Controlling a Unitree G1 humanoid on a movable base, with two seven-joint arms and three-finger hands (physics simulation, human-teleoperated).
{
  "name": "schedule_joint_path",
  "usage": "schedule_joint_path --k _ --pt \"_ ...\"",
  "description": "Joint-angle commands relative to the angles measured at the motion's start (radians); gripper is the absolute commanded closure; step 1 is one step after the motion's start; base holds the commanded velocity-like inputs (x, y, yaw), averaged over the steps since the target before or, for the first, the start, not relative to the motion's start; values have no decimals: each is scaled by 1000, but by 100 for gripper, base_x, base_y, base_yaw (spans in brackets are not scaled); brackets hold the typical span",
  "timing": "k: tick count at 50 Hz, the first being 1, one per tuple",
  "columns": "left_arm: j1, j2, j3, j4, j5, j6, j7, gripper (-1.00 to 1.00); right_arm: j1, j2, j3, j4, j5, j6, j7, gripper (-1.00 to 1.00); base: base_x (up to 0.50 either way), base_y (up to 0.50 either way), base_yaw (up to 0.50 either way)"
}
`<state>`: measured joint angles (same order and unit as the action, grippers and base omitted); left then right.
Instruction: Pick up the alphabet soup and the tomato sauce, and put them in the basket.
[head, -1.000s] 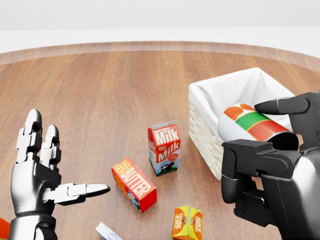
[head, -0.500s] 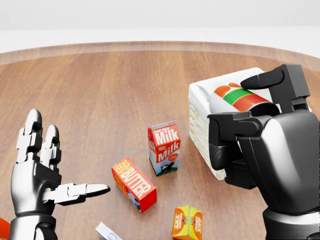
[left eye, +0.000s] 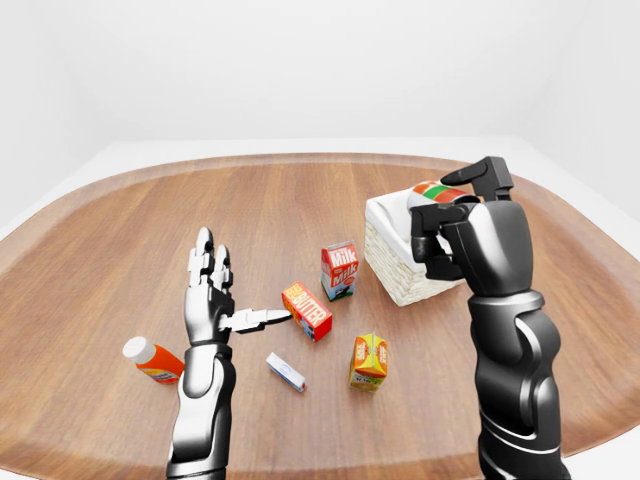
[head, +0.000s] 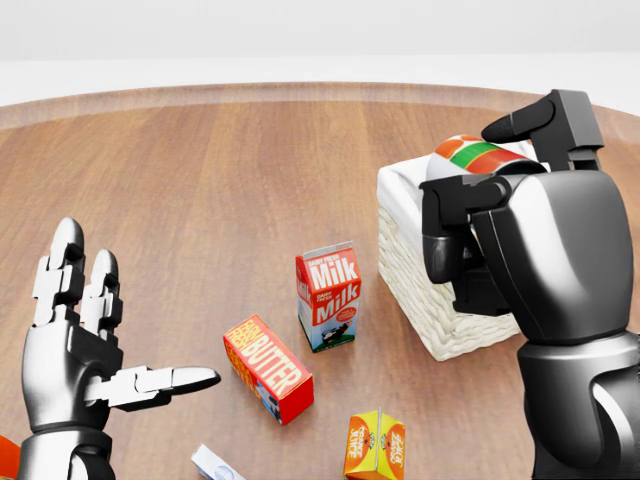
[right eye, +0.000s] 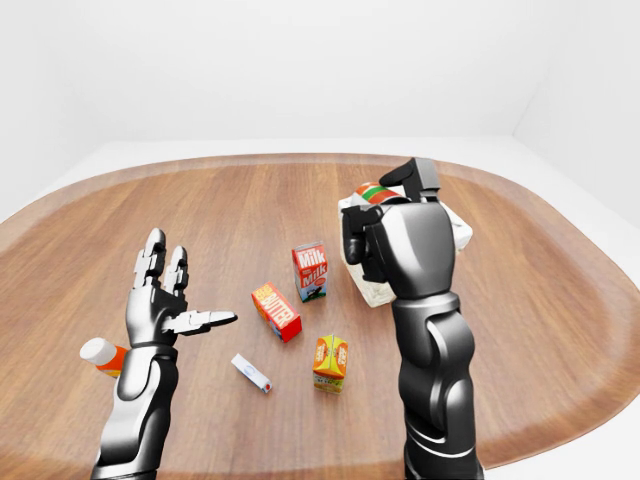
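Two hands show over the round wooden table (head: 250, 160): the silver left hand (head: 75, 345) hangs empty, fingers (head: 165, 380) spread; the black right hand (head: 520, 240) has its fingers clasped round a white, red-and-green-labelled can (head: 475, 155) above the white-lined wicker basket (head: 420, 280).

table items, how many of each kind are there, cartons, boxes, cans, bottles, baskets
cartons: 2, the milk carton and the orange carton
boxes: 2, the butter box and the small white box
cans: 1, the can in the right hand
bottles: 1, the orange bottle
baskets: 1, the basket
total: 7
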<state>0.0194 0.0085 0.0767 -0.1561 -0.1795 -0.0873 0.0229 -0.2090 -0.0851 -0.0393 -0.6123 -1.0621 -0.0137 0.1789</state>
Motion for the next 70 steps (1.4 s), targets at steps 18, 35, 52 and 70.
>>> schedule_joint_path --k 18,35,52,70 --pt "-2 -1 1 3 0 0 1 -100 -150 -94 -47 303 26 -2 -131 100 0 0 0" --pt "-14 2 4 16 -4 0 1 -100 -244 -138 -46 505 11 -25 -210 100 0 0 0" --pt "-11 3 5 -3 -5 0 1 -100 -406 -202 -38 871 13 -49 -343 100 0 0 0" --pt "-10 3 6 6 -6 0 -4 -100 -600 -263 -2 1326 -8 -74 -534 100 0 0 0"
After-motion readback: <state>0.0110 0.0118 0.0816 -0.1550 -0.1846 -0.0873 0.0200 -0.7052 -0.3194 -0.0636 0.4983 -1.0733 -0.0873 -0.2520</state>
